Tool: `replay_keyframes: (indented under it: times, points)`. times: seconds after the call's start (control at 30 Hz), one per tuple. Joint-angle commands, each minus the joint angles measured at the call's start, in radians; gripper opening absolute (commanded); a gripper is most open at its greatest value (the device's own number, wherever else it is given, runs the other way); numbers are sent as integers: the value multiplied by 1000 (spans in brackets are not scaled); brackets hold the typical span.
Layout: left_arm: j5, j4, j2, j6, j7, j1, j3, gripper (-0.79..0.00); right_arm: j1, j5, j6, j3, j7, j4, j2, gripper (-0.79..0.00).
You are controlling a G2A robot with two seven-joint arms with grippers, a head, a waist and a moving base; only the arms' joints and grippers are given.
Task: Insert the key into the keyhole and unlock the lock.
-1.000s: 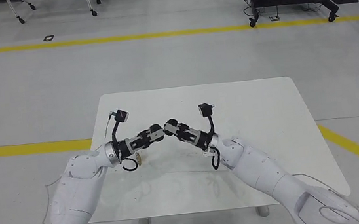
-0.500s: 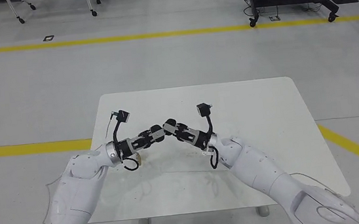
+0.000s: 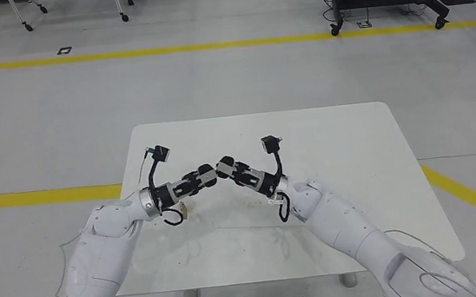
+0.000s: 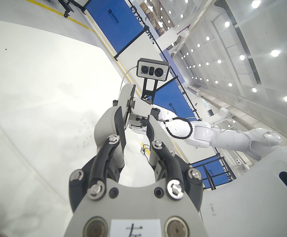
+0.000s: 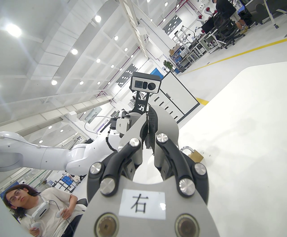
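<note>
A white rectangular table with rounded corners [image 3: 342, 137] stands on a pale grey glossy floor [image 3: 214, 90]. Beyond the table a yellow painted line [image 3: 210, 45] crosses the floor, and a second yellow stripe [image 3: 33, 197] runs level with the table, to its left. Far beyond the table's right corner stands a black wheeled metal frame [image 3: 388, 2]. Blue panel screens [image 4: 118, 29] stand past one table edge, a low white cabinet [image 5: 177, 98] past another. Round ceiling lamps [image 4: 274, 53] shine above the table.

The top camera looks down on the table [image 3: 342, 137] from above. Wrist cameras sit close behind the left gripper [image 4: 133, 115] and right gripper [image 5: 149, 122], facing each other. All see the table.
</note>
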Motion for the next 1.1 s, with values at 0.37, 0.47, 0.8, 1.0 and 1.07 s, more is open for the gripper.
replay_keyframes:
  times: [0.37, 0.47, 0.8, 1.0, 1.07]
  points:
    - [-3, -1, 7, -1, 9, 0, 7, -785, -10, -2, 0, 30, 32, -1, -6, -785]
    - [-3, 0, 8, 5, 18, 0, 7, -785, -11, -4, 0, 36, 37, -2, -8, -785]
    - [-15, 2, 13, 9, 9, -4, 13, -785, -19, -14, 0, 54, 44, -14, -8, 0]
    - [-66, 15, 23, 10, -21, -5, -15, -785, -19, -14, 0, 54, 44, -14, -8, 0]
    - [-80, 19, 27, 13, -31, -5, -30, -785, -19, -14, 0, 54, 44, -14, -8, 0]
